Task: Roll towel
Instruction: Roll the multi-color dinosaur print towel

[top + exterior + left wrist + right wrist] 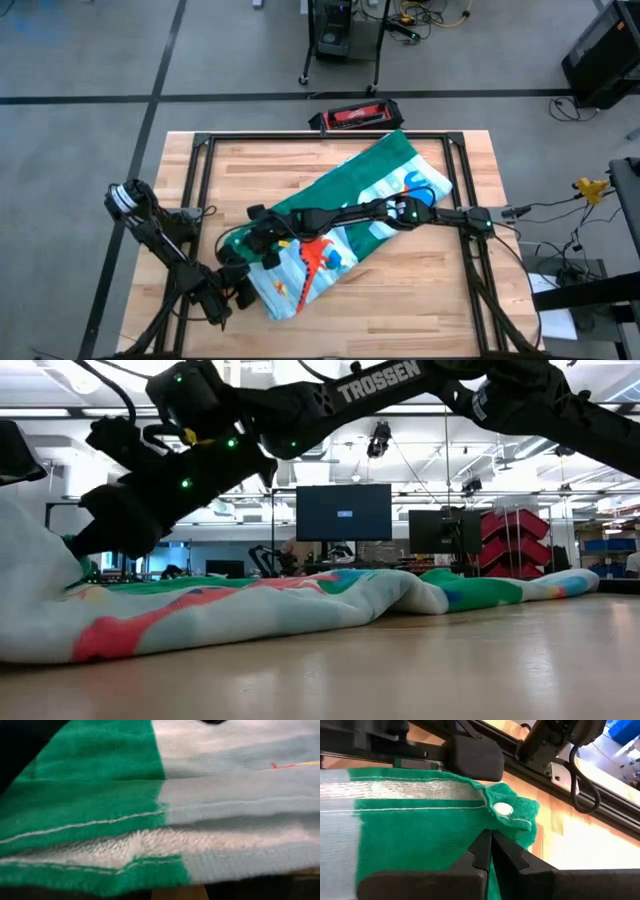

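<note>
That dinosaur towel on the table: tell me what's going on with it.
Both arms are working on the towel, which lies folded into a long diagonal band across the wooden table. The right gripper is shut on the green edge near the band's lower-left end. The left gripper is pressed against that same end, with cloth filling its wrist view. No rolled section shows yet.

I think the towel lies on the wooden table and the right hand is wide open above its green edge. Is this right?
Not quite: the right hand is shut, its fingertips pressed together on the green edge of the towel. The right wrist view shows it. The towel does lie on the wooden table.
</note>
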